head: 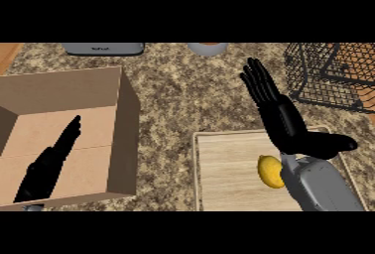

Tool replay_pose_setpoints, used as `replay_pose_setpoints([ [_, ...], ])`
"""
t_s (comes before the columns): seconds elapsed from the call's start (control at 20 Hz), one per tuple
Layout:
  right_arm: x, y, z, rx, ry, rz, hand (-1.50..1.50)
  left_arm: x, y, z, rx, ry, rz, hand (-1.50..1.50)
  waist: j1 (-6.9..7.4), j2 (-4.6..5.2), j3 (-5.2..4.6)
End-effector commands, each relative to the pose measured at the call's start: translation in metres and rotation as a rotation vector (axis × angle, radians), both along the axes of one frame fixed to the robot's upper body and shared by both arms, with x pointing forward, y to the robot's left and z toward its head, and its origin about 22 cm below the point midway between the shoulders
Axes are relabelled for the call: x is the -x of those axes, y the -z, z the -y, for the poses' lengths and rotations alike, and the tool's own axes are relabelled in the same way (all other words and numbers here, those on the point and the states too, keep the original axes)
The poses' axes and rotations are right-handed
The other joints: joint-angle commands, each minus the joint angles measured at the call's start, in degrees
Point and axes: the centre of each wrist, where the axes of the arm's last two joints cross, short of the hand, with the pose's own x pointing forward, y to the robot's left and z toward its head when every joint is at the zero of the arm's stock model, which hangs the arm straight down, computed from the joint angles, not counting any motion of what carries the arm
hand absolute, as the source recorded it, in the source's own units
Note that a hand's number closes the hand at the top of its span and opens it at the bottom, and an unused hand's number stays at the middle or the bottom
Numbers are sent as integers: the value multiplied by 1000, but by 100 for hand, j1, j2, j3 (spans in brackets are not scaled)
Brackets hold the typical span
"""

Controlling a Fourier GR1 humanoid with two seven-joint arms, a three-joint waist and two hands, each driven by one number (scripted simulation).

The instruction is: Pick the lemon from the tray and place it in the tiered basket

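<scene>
The right hand [282, 119], fingers straight and empty, hung ready to grasp; the lemon [270, 171] lay at its six o'clock on the tray [223, 168].

Lemon [270, 171] lies on tray [227, 168] beside right hand [282, 116].

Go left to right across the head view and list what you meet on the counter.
left hand inside the cardboard box → tray → lemon → tiered basket. The right hand overlaps the tray and the lemon, so it is left out of the order.
</scene>
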Motion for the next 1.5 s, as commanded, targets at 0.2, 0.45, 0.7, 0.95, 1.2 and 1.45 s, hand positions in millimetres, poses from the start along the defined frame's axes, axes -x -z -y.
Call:
replay_pose_setpoints([
  [0.2, -13, 33, -12, 119, 279, -267, -150, -23, 2, 33, 210, 128, 118, 0, 47, 52, 98],
  [0.45, 6, 73, -42, 101, 403, -335, -150, -34, 30, 61, 318, 170, 84, 0, -33, 75, 109],
  [0.7, 16, 43, -21, 262, 421, -126, -150, -35, 25, 50, 329, 163, 94, 0, -59, -12, 106],
  [0.95, 12, 9, 5, 601, 450, -130, -150, -20, 42, 54, 320, 125, 63, 0, -175, -70, 68],
  [1.2, 13, 6, 41, 1121, 381, -273, -150, -27, 30, 36, 304, 110, 69, 0, -216, -96, 21],
  [1.45, 21, -34, 34, 1442, 282, -367, -150, -25, 31, 47, 305, 139, 67, 0, -188, -111, 40],
])
